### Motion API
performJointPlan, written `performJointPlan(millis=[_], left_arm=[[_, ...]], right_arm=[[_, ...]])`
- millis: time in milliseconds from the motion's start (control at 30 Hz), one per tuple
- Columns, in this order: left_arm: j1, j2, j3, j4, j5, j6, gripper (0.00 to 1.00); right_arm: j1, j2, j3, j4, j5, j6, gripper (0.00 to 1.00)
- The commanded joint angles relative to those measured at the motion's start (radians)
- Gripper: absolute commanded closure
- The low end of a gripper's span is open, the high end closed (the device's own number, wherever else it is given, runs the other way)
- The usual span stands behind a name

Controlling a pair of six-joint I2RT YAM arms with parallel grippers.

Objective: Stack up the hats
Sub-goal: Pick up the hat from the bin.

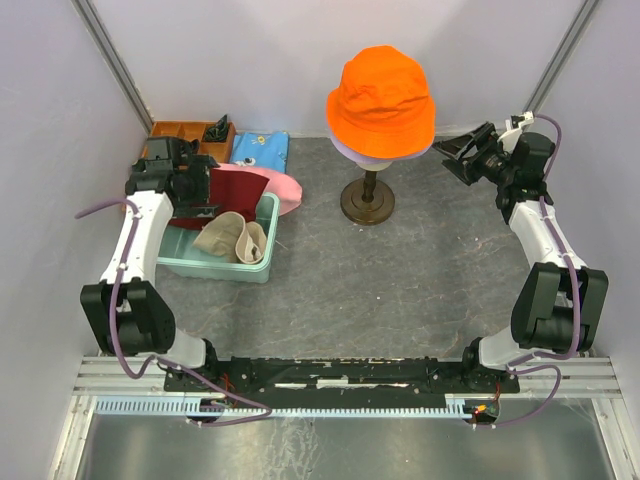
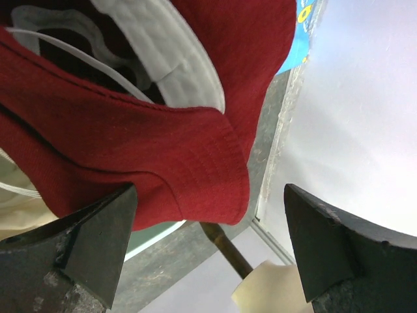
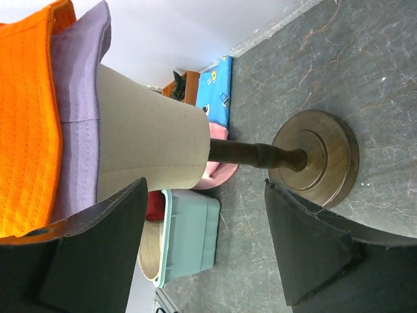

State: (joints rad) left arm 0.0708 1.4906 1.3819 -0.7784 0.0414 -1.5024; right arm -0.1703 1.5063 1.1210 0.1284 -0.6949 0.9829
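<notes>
Grey marbled tabletop (image 1: pixel 400 280), pale walls (image 1: pixel 250 60) around; orange hat (image 1: pixel 382 95) atop lamp (image 3: pixel 150 143).

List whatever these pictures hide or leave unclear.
- Lavender hat: top view, orange hat covers all but its rim.
- Pink hat: top view, mostly behind the dark red hat.
- Dark red hat: left wrist view, cut off by the edges; contact with the left gripper unclear.
- Lampshade: right wrist view, its upper part under the hats.
- Brown box: contents too small and dark.
</notes>
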Motion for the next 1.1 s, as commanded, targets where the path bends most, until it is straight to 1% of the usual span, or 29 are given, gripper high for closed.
performJointPlan(millis=[0, 167, 300, 400, 467, 667, 800, 900, 1067], left_arm=[[0.004, -0.097, -0.039, 0.011, 0.05, 0.076, 0.01], [0.002, -0.152, -0.085, -0.012, 0.08, 0.124, 0.01], [0.004, -0.198, -0.153, -0.021, 0.066, 0.143, 0.01], [0.004, -0.21, -0.207, 0.008, 0.057, 0.141, 0.01], [0.005, -0.2, -0.218, 0.023, 0.045, 0.138, 0.01], [0.005, -0.163, -0.174, 0.065, -0.021, 0.128, 0.01], [0.009, -0.154, -0.139, 0.082, -0.039, 0.125, 0.01], [0.012, -0.154, -0.078, 0.032, -0.062, 0.164, 0.01], [0.029, -0.176, 0.004, -0.026, -0.163, 0.26, 0.01]], right_arm=[[-0.003, -0.014, -0.003, 0.078, 0.002, 0.013, 0.2], [-0.003, -0.012, -0.008, 0.091, 0.001, 0.024, 0.21], [-0.003, -0.014, -0.01, 0.097, 0.0, 0.03, 0.21], [-0.004, -0.02, -0.012, 0.099, -0.003, 0.03, 0.21], [-0.003, -0.023, -0.017, 0.099, -0.003, 0.03, 0.21], [-0.003, -0.034, -0.024, 0.097, -0.005, 0.028, 0.21], [-0.004, -0.035, -0.023, 0.093, -0.006, 0.024, 0.21], [-0.005, -0.032, -0.023, 0.091, -0.006, 0.02, 0.21], [-0.004, -0.023, -0.02, 0.1, -0.005, 0.025, 0.21]])
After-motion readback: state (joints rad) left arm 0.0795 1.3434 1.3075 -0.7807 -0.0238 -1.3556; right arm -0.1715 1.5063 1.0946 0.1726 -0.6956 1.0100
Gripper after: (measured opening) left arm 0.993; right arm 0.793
